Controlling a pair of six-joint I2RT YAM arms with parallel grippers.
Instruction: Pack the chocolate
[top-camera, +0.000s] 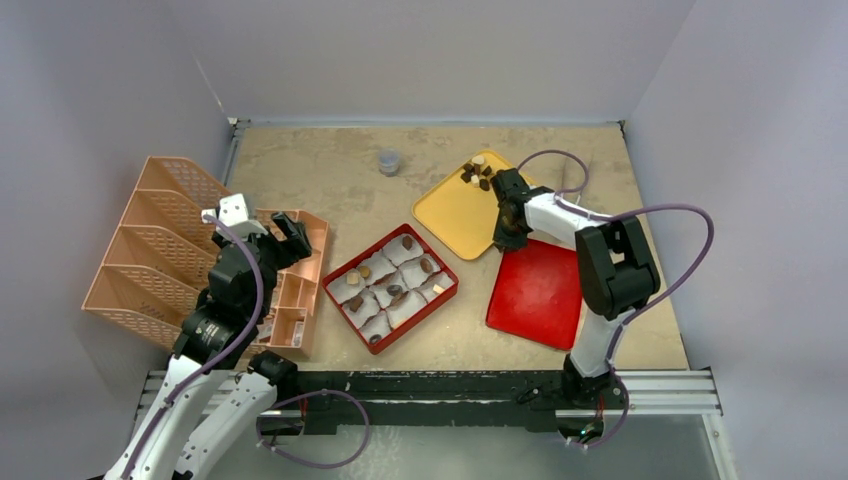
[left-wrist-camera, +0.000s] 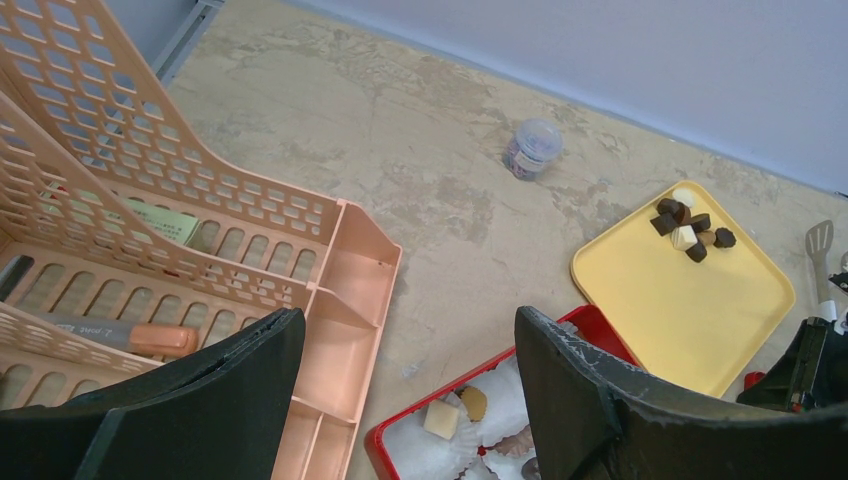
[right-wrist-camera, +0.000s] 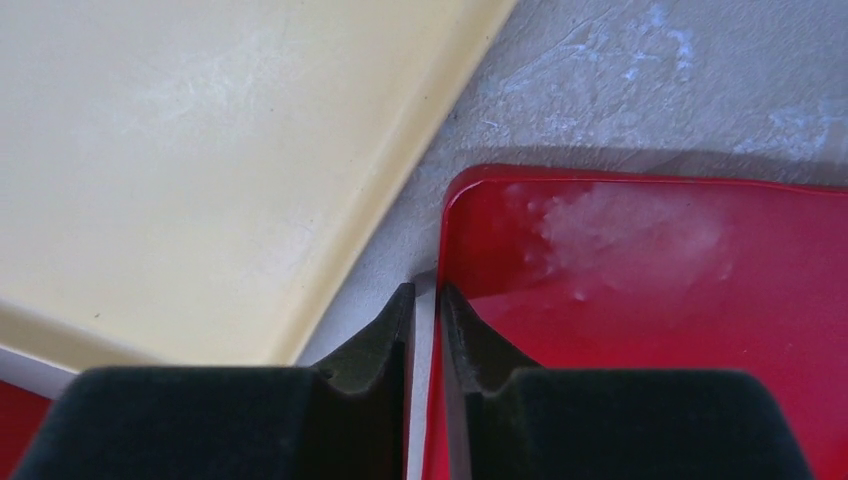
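Chocolate (top-camera: 408, 241) sits in the red box's (top-camera: 420, 322) cups (top-camera: 383, 268), with more heaped on the yellow tray (top-camera: 450, 215); the left tool (left-wrist-camera: 410, 330) is wide apart and empty, and the right tool (right-wrist-camera: 424, 295) is nearly together astride the red lid's (top-camera: 535, 295) edge, grip unclear, so lidding seems next: secure that rim before lifting.

Readable markings: none legible in any view.
Pen (left-wrist-camera: 90, 328) lying in the peach rack (left-wrist-camera: 350, 300): one short line of dark print on its grey barrel, too small to read; green card (left-wrist-camera: 165, 222) in the same rack: faint marks only, no letters resolvable; small jar (left-wrist-camera: 533, 150) standing on the table (left-wrist-camera: 420, 130): dark band around its body, blurred, not readable as text.
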